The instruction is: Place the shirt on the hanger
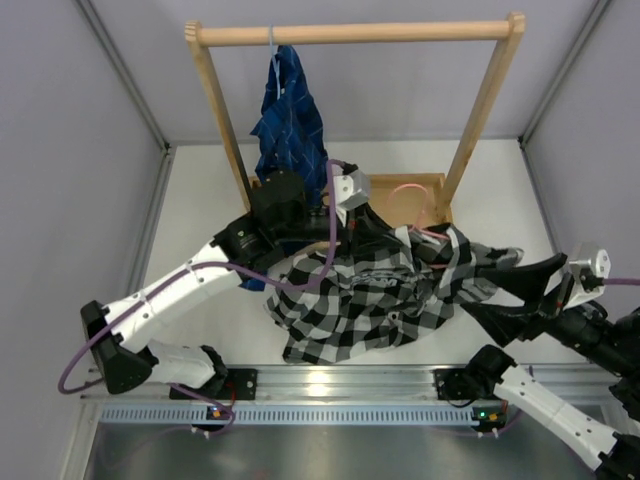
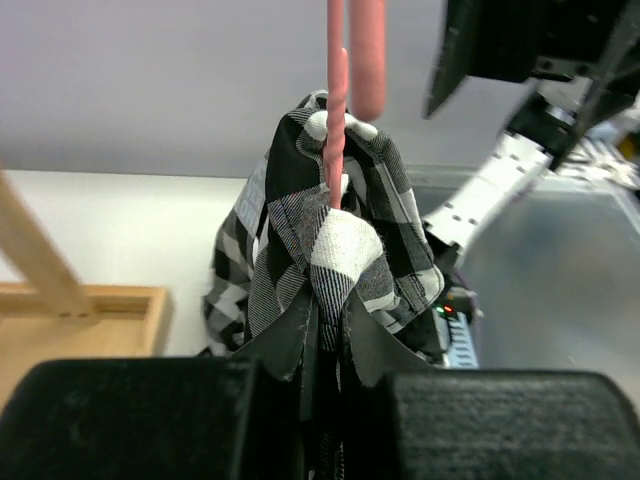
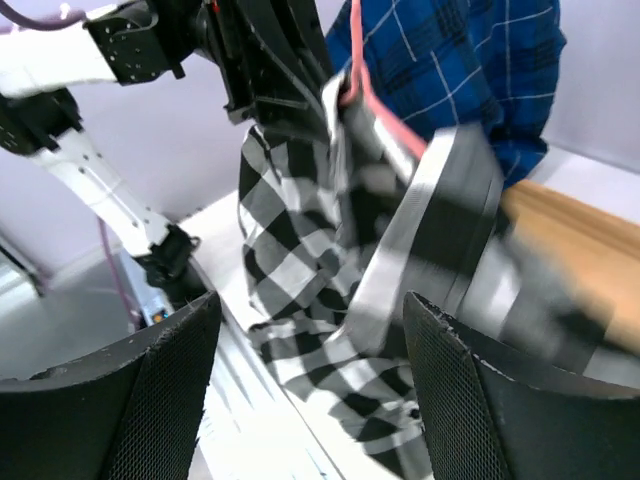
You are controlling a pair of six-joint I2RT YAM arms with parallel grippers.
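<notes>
The left gripper (image 2: 325,335) is clenched on a bunched fold of the shirt (image 2: 340,250). The pink wire of the hanger (image 2: 337,110) runs straight out from between the fingers and through that fold. Cloth and wire are judged to be pinched together so that the hanger is kept inside the garment while the rest is arranged. Whether the wire itself is caught by the pads cannot be told.

The right gripper (image 3: 310,330) is held with its fingers spread wide and nothing between them. It is placed beside a trailing sleeve, toward the right edge of the tabletop (image 1: 200,210). That placing suggests it is free for a fresh hold on the fabric.

The pinch is near the middle of the tabletop's far half. From there the shirt is draped down and spread toward the near edge, with its hem close to the near rail. Its long axis is taken to run from near-left to far-right, with the sleeves trailing rightward.

The hanger's visible loop is pointed toward the far right, over the wooden base (image 1: 395,179) of the rack (image 1: 400,32). The hook cannot be made out. A dark blue plaid shirt (image 1: 290,110) is hung from the rack's bar at its left end, well apart from the right gripper.
</notes>
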